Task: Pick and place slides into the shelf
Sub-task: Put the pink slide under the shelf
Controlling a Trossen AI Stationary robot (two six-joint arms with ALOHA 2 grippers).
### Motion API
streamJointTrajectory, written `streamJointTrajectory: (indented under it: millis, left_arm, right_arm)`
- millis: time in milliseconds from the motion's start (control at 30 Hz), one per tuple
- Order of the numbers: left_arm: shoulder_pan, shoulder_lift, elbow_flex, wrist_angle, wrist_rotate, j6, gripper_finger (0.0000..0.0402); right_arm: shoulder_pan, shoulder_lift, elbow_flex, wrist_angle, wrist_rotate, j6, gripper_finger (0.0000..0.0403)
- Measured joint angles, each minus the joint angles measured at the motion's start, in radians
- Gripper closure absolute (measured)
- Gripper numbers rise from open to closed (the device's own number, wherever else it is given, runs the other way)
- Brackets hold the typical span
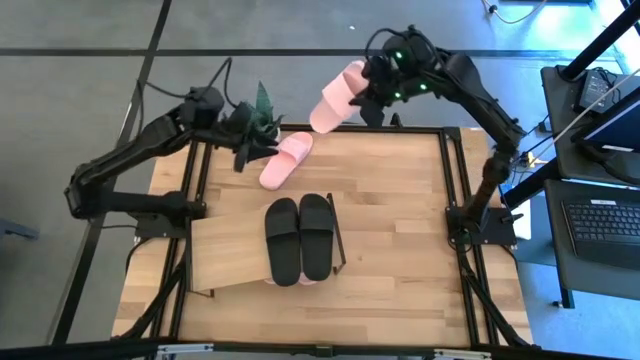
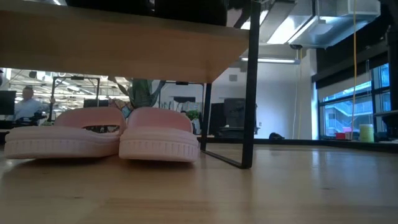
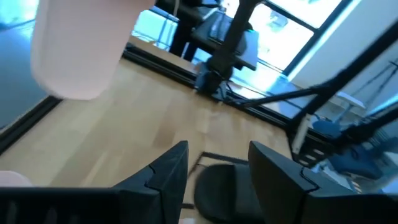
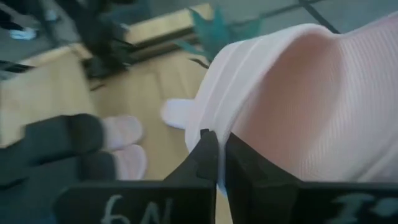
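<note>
Pale wood is making up the low light-wood shelf (image 1: 232, 252), which is carrying the matte black pair of slides (image 1: 299, 238) on its top board while a pale pink pair (image 2: 102, 134) is sitting underneath, so one tier looks filled. The left hand (image 1: 243, 148) is hovering well above a pale pink slide (image 1: 287, 158) lying on the plank surface (image 1: 400, 210), its fingers (image 3: 163, 175) parted narrowly, probably lining up a grasp. The right hand (image 1: 372, 92) is pinching another pale pink slide (image 1: 338, 96) by its edge, lifted over the far edge.
</note>
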Motion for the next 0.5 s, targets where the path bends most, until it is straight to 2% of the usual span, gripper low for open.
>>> streamJointTrajectory:
  millis: [233,500]
  left_arm:
    - [-0.077,-0.066,0.000,-0.081,-0.026,0.002,0.0241]
    - [-0.147,-0.103,-0.001,-0.207,-0.031,0.000,0.0241]
  right_arm:
    - [0.192,-0.056,0.000,0.000,0.000,0.092,0.0390]
    - [0.474,-0.047,0.000,0.004,0.000,0.208,0.0390]
